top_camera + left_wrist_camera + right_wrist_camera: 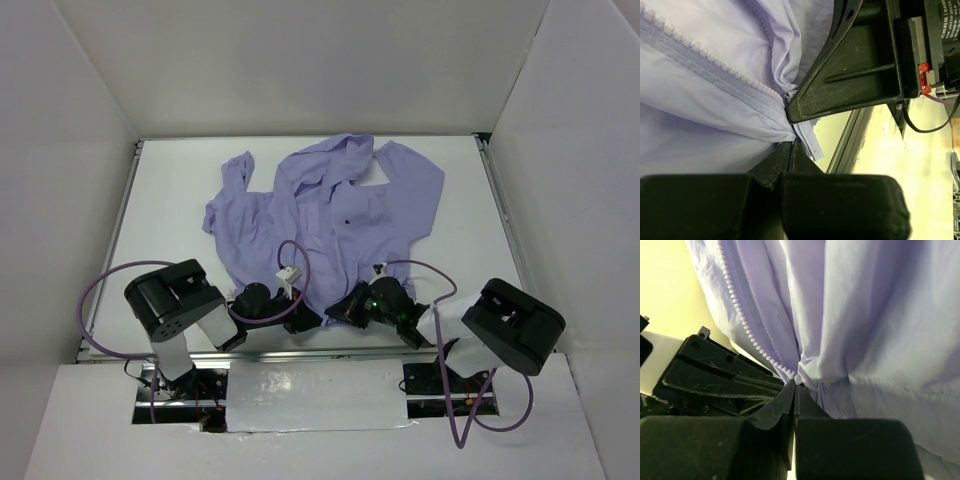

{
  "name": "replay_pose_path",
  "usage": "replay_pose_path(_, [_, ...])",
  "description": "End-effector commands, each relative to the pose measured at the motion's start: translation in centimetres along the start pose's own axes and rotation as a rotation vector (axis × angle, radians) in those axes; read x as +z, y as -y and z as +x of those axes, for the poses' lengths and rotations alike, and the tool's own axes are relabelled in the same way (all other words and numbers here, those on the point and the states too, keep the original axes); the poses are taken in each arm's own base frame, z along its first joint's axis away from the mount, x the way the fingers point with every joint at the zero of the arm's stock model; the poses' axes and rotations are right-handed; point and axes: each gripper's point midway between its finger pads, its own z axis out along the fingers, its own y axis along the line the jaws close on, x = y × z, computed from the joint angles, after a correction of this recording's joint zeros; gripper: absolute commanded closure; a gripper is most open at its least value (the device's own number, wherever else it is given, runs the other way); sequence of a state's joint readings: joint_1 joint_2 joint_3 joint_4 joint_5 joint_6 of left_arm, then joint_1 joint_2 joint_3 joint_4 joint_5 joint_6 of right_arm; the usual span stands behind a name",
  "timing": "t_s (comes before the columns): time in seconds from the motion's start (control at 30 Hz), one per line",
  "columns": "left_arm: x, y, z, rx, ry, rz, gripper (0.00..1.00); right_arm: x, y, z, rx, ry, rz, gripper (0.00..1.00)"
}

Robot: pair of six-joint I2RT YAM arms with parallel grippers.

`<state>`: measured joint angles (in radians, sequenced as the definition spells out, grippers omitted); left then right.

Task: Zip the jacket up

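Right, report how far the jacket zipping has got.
Done: left claw and right claw are shut on the jacket's bottom edge, at the foot of the zipper teeth. In hand, apparently: lining the sides up. Left: the teeth lie unjoined, so all the zipping.

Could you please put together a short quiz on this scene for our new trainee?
1. True or false: the jacket is fully zipped.
2. Where do the left gripper and right gripper pinch it? A hood, B bottom hem at the zipper, C cuff.
3. Fill in: both grippers are ___ (open/shut).
Key: 1 false; 2 B; 3 shut.
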<state>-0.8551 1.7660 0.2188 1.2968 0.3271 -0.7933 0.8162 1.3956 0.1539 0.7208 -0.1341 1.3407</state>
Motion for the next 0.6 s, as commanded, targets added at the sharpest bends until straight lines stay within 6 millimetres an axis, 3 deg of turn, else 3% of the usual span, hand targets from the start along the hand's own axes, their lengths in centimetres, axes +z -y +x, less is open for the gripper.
replay_pose_path(0.0, [-0.2,3.9,-2.7,0.084,0.111,0.178,1.0,-0.4,-2.7,-1.5,-0.004,0.054,-0.105,1.0])
replay_pose_path(0.1, [0.0,3.5,-3.1,0.073,0.119,0.148,1.0,-1.1,-3.9,-0.4,-0.041,-0.017,-0.142,1.0])
replay_pose_path(0.47, [0.4,3.7,-4.4,0.072,0.133,0.123,1.0,-2.5,-1.2,2.0,-0.124,-0.114,-0.136,1.0])
replay_pose_path(0.5, [0.5,3.8,-4.3,0.069,0.13,0.126,1.0,-2.3,0.0,2.5,-0.128,-0.136,-0.111,1.0])
replay_pose_path(0.53, [0.5,3.8,-4.3,0.068,0.129,0.128,1.0,-2.3,0.1,2.8,-0.132,-0.149,-0.121,1.0])
replay_pose_path(0.57, [0.6,3.8,-4.2,0.064,0.128,0.127,1.0,-2.6,-1.2,3.2,-0.151,-0.169,-0.195,1.0])
